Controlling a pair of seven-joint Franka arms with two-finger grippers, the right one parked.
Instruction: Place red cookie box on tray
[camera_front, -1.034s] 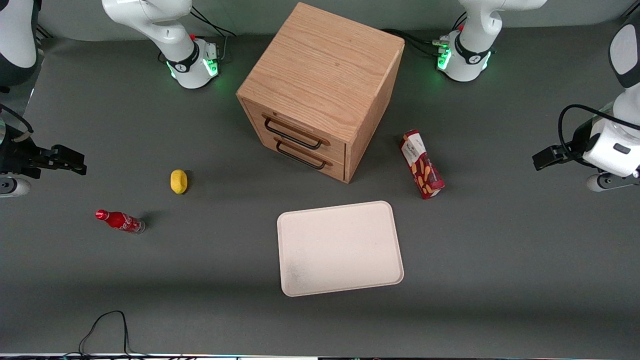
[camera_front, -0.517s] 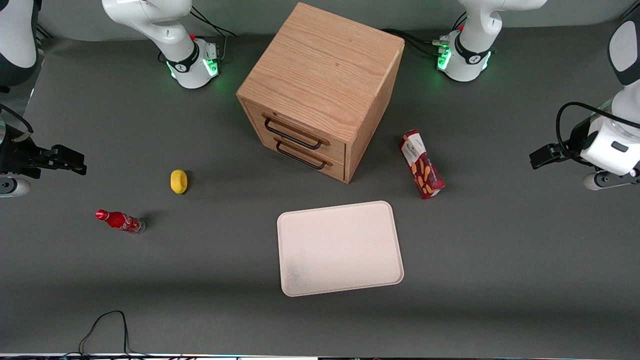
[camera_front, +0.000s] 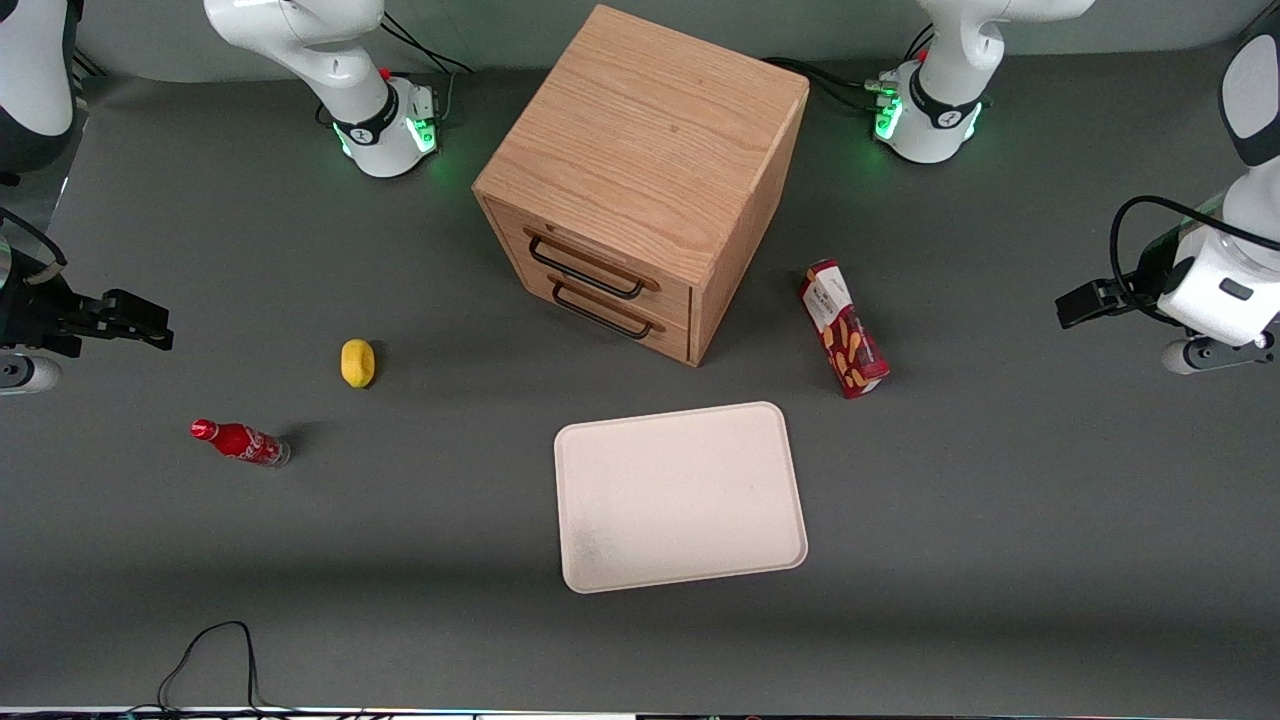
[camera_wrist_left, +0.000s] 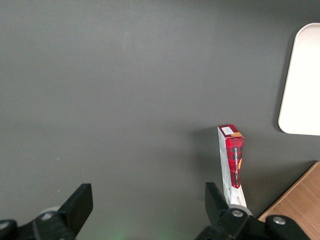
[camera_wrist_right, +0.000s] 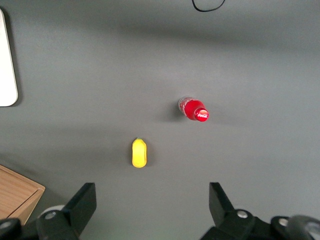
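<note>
On the bench (camera_front: 1000, 520), beside the cabinet (camera_front: 640, 180) and toward the working arm's end, the box (camera_front: 843, 329) lies flat on a long side, its white label end farther from the front camera and its cookie-printed end nearer. It touches neither the cabinet nor the tray (camera_front: 680, 497). The tray rests nearer the front camera, in front of the cabinet's two drawers, with a strip of bare bench between its corner and the box. The claw (camera_front: 1080, 304) hangs above the bench well apart from the box, toward the working arm's end; in the wrist view its fingers (camera_wrist_left: 79, 205) stand wide apart and hold nothing, with the box (camera_wrist_left: 233, 162) just beside one of them. Toward the parked arm's end lie a lemon (camera_front: 357, 362) and a bottle (camera_front: 241, 442).
</note>
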